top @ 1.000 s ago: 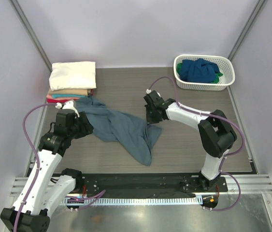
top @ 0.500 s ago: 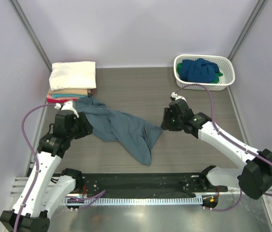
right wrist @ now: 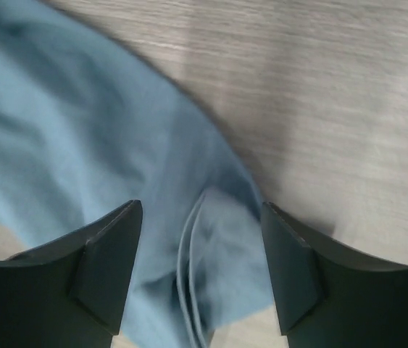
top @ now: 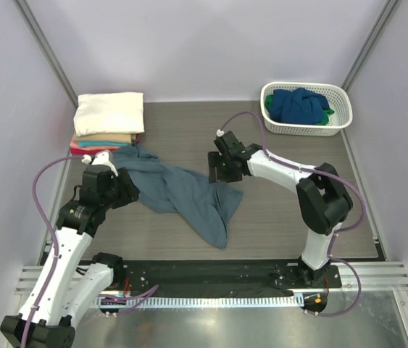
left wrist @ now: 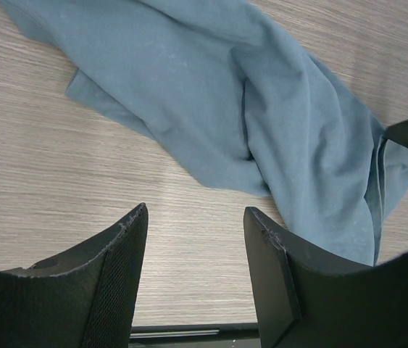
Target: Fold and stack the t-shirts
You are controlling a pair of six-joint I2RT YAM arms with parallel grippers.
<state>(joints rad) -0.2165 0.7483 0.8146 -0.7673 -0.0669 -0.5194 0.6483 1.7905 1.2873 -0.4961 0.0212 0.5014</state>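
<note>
A slate grey-blue t-shirt (top: 182, 192) lies crumpled and stretched out across the middle of the table. My right gripper (top: 219, 174) hovers over its right edge, open, with a fold of the cloth (right wrist: 211, 246) between the spread fingers but not pinched (right wrist: 201, 217). My left gripper (top: 125, 192) is open at the shirt's left end, above bare table (left wrist: 196, 217), with the shirt (left wrist: 247, 109) just ahead of it. At the back left, a cream t-shirt (top: 109, 112) lies folded on top of a stack of tan, teal and red ones (top: 102, 143).
A white lattice basket (top: 305, 130) stands at the back right, holding a dark blue t-shirt (top: 298, 104) and a bit of green cloth (top: 328, 114). The wood-grain table (top: 290, 217) ends at a black strip near the arm bases. Pale walls close in both sides.
My right gripper has gone from shut to open. Its arm swung out to the right and came back over the shirt's right edge. The left arm has not moved.
</note>
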